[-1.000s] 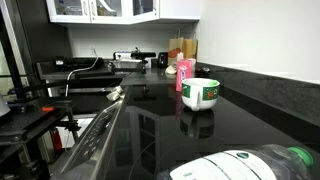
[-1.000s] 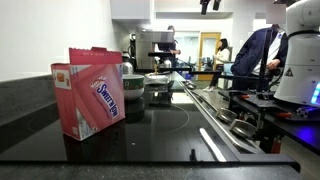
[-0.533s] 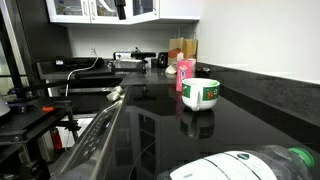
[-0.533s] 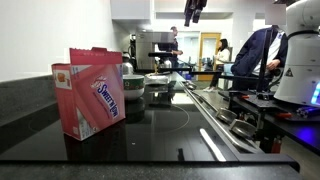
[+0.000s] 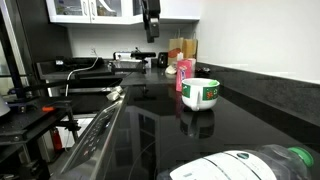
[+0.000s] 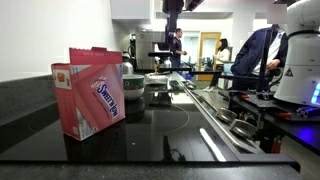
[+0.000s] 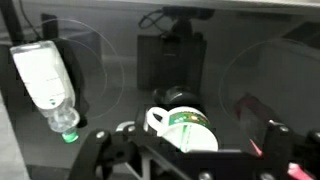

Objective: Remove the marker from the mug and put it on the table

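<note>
One arm, one small target. The gripper (image 5: 150, 30) hangs high above the mug (image 5: 200, 93), off to one side and well apart from it; in the wrist view its fingers (image 7: 104, 150) stand wide apart with nothing between them, so it is spread and empty. The mug sits upright on the table (image 5: 160, 130); the marker I cannot make out in any view, so I judge it lies low inside the mug. A pink container (image 5: 185, 72) stands just behind the mug; a bottle (image 5: 255, 162) lies well apart from the mug.

Risks, as I judge them: a descent off-centre could strike the mug's rim and tip or slide it on the glossy top; a low-lying marker offers little to pinch, so the fingers might jam against the mug's wall and lift it too; the pink container crowds that side of the mug.
</note>
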You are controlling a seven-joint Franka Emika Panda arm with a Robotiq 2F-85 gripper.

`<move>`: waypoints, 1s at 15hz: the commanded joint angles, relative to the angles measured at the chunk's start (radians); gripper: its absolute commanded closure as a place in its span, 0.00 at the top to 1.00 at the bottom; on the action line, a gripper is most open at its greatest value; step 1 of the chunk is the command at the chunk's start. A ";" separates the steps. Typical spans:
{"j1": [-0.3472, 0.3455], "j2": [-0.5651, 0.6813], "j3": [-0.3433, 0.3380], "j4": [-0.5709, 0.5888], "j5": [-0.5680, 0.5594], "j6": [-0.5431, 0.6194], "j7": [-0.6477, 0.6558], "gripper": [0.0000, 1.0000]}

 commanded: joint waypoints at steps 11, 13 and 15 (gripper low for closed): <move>-0.004 0.331 0.037 0.295 0.095 0.001 0.001 1.00; -0.004 0.327 0.035 0.282 0.097 0.029 0.010 1.00; -0.002 0.338 0.028 0.277 0.087 0.082 0.031 1.00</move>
